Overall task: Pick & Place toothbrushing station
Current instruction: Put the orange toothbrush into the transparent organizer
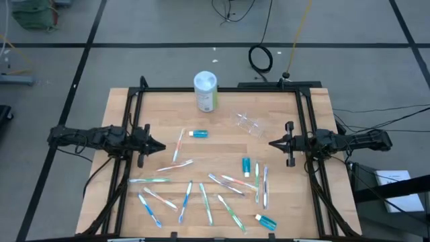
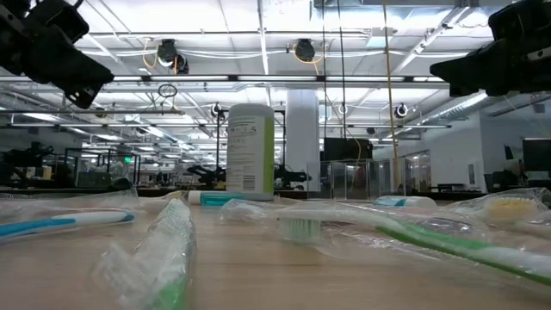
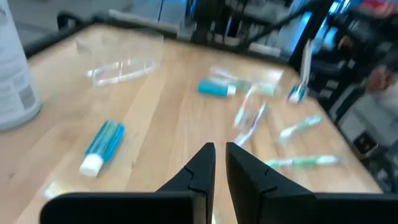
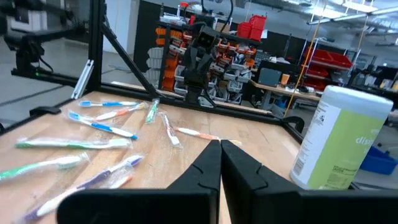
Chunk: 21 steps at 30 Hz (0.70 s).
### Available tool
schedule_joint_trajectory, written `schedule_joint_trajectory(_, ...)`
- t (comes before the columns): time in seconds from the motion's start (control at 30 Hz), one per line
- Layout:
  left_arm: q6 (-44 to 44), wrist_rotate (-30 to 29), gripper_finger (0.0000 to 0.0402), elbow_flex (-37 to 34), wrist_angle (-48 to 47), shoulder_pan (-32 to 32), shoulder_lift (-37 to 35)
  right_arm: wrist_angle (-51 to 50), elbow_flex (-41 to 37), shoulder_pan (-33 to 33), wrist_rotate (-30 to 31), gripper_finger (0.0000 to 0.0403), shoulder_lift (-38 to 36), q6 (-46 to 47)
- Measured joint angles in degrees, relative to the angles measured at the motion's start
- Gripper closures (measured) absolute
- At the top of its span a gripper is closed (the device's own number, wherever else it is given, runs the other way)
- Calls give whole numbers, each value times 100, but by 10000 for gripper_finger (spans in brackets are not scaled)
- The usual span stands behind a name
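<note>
The clear holder stands upright near the worktop's (image 1: 309, 107) far edge, beside the canister (image 1: 205, 91). Toothbrushes (image 1: 205, 195) and toothpaste tubes (image 1: 198, 134) lie scattered toward the near edge. The left pincer (image 1: 160, 146) and right pincer (image 1: 271, 143) hover at opposite sides, the left slightly open and the right pinched together, holding nothing.

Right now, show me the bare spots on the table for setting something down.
Bare wood lies between the canister and the left gripper, and right of the upright clear holder toward the right gripper. The near half is crowded with toothbrushes.
</note>
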Motion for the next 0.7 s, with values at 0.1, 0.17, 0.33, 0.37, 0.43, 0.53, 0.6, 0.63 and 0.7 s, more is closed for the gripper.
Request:
schedule_joint_trajectory(0.1, 9, -49, 360, 491, -67, 2, 765, 0, 0, -2, 0, 401, 1, -214)
schedule_joint_trajectory(0.17, -52, -199, 360, 740, -228, 2, 1318, 0, -3, 0, -1, 401, -1, -335)
schedule_joint_trajectory(0.33, -984, -516, 360, 1147, -469, 44, 2708, 1, -92, 0, -2, 401, 1, -750)
schedule_joint_trajectory(0.37, -1100, -499, 360, 1205, -528, 58, 2938, 1, -112, 0, 0, 401, -1, -816)
schedule_joint_trajectory(0.43, -1321, -478, 360, 1284, -485, 100, 3351, 0, -142, 0, 0, 401, 1, -903)
schedule_joint_trajectory(0.53, -1532, -491, 360, 1288, -124, 210, 3810, 3, -145, -1, 0, 401, 1, -916)
schedule_joint_trajectory(0.6, -1662, -483, 360, 1288, 133, 272, 4047, 49, -147, -1, 0, 401, -1, -920)
schedule_joint_trajectory(0.63, -1675, -474, 360, 1289, 281, 293, 4149, 55, -149, -2, -2, 401, -1, -920)
schedule_joint_trajectory(0.7, -1740, -470, 360, 1290, 575, 297, 4310, 54, -153, -1, 0, 401, -1, -918)
